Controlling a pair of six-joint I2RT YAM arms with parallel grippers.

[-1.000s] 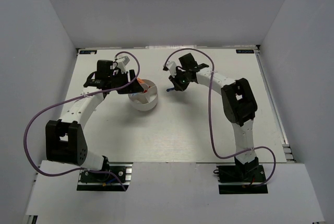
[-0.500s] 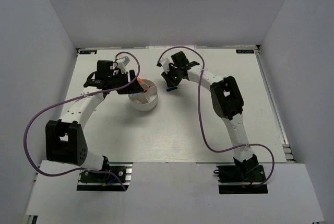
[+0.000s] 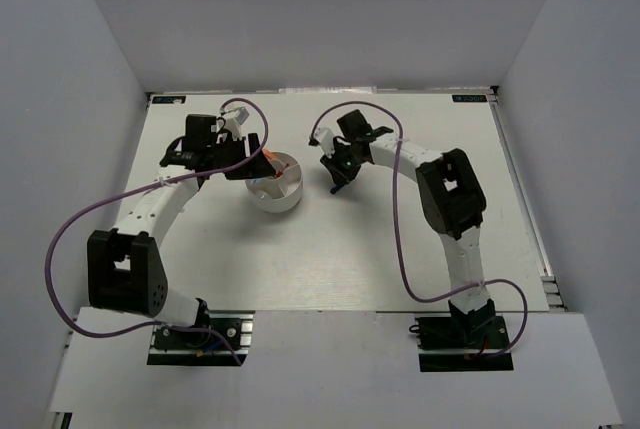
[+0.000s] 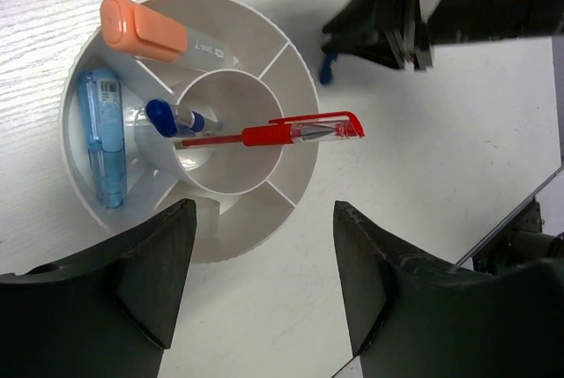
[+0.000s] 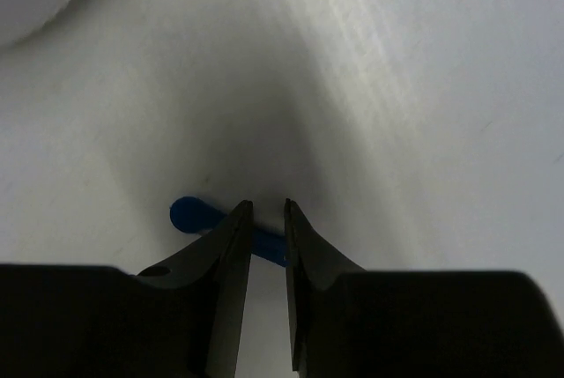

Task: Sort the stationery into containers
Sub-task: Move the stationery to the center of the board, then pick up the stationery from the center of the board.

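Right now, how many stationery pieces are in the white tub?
4: orange-white piece in the outer ring, light-blue piece beside it, blue pen in the centre well, red pen lying across centre and rim. Others may be hidden.

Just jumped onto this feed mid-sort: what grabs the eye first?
The red pen lies across the centre of the tub, one end poking past the rim, with an orange-white piece and a light-blue piece in outer compartments. Right of the tub, the right fingers stand narrowly parted over a small dark-blue piece on the table.
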